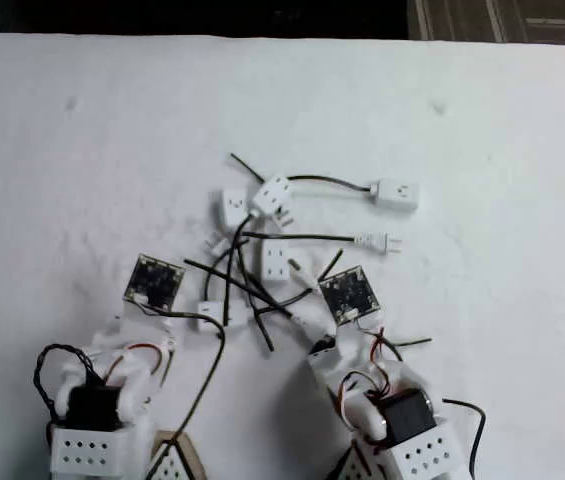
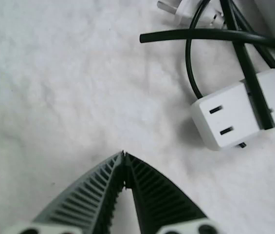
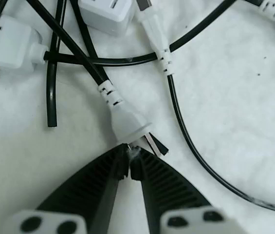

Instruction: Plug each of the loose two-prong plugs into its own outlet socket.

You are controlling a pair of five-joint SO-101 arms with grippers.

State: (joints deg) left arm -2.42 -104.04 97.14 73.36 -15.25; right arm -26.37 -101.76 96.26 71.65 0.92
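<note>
Right wrist view: right jaws together, tips touching a white plug (image 3: 126, 121) at the cable tangle's (image 3: 127, 60) edge. Left jaws together, just beside the tangle.

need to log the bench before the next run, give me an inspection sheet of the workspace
surface: white table, slightly lumpy covering
job's things: heap of sockets and plugs mid-table; one socket and one plug lie apart on the right arm's side
clutter: nothing seen
hands: left hand shut, beside a socket block; right hand shut, tips at the prongs of a white plug
cables: black cables crossing one another in the heap
surroundings: dark floor beyond the far edge
</note>
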